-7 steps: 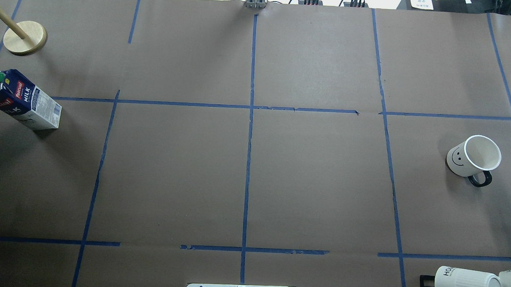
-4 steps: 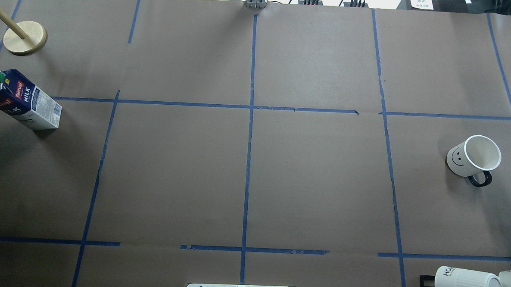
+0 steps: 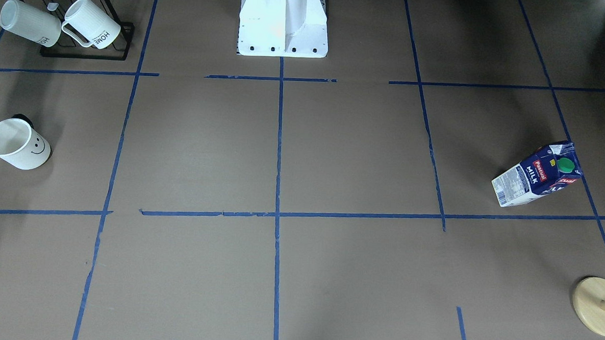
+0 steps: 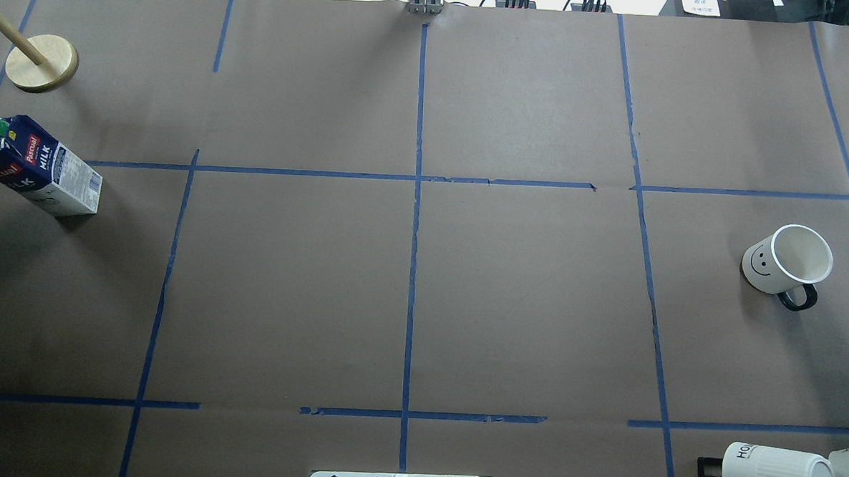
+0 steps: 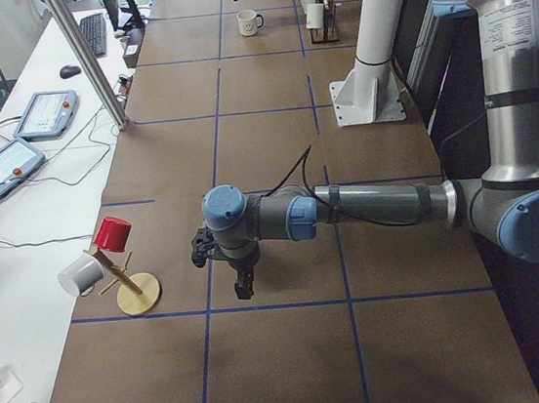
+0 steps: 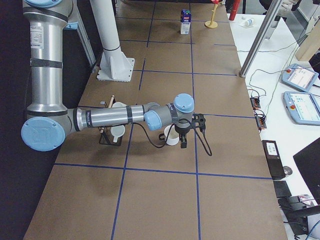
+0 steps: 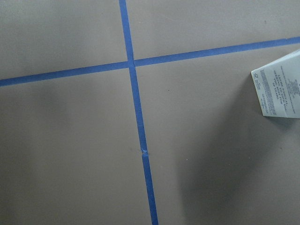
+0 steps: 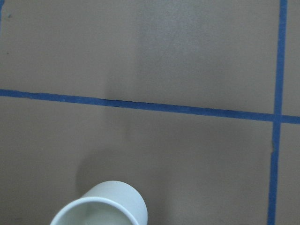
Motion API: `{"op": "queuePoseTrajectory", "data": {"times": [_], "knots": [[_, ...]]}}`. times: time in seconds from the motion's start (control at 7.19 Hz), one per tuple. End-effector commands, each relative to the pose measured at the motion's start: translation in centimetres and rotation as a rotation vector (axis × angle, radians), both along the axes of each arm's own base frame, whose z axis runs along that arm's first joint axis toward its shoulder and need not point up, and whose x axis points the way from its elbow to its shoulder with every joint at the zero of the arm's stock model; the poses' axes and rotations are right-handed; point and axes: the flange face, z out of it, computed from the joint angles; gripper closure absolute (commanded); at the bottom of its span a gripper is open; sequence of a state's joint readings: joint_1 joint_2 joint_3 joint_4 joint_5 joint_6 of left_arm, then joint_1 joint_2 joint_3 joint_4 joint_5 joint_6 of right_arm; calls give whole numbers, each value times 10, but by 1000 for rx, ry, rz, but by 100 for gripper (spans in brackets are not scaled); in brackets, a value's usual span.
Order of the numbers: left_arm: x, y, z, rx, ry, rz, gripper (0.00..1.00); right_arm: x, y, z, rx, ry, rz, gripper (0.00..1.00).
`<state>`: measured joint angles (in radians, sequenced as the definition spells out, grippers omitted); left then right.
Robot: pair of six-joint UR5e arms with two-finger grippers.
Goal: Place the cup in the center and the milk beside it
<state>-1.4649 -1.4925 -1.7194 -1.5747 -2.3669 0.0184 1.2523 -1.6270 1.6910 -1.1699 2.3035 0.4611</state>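
The cup (image 4: 781,265) stands upright on the bench at 3 o'clock from the center (image 4: 417,178) in the overhead view. The milk (image 4: 37,168) is at 9 o'clock. My right jaws seem to hang near the cup and my left jaws near the milk; from side-on I cannot tell their spread.

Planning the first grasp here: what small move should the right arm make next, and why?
Probably shift the right gripper over the rim of the cup: it stands upright, ungrasped, far from the center, and shows only at the right wrist view's bottom edge.
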Motion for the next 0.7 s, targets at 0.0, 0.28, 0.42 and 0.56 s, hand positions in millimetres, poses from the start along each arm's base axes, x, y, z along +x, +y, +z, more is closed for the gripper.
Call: {"op": "queuePoseTrajectory", "data": {"times": [0.0, 0.28, 0.42, 0.56], "knots": [[1, 0, 0, 1, 2, 2, 0, -31, 7, 20, 20, -20, 25, 0], [1, 1, 0, 1, 2, 2, 0, -50, 28, 40, -4, 8, -24, 0], [1, 1, 0, 1, 2, 2, 0, -54, 32, 44, -8, 19, -32, 0], [1, 1, 0, -1, 1, 2, 0, -60, 35, 55, -26, 30, -44, 3]]}}
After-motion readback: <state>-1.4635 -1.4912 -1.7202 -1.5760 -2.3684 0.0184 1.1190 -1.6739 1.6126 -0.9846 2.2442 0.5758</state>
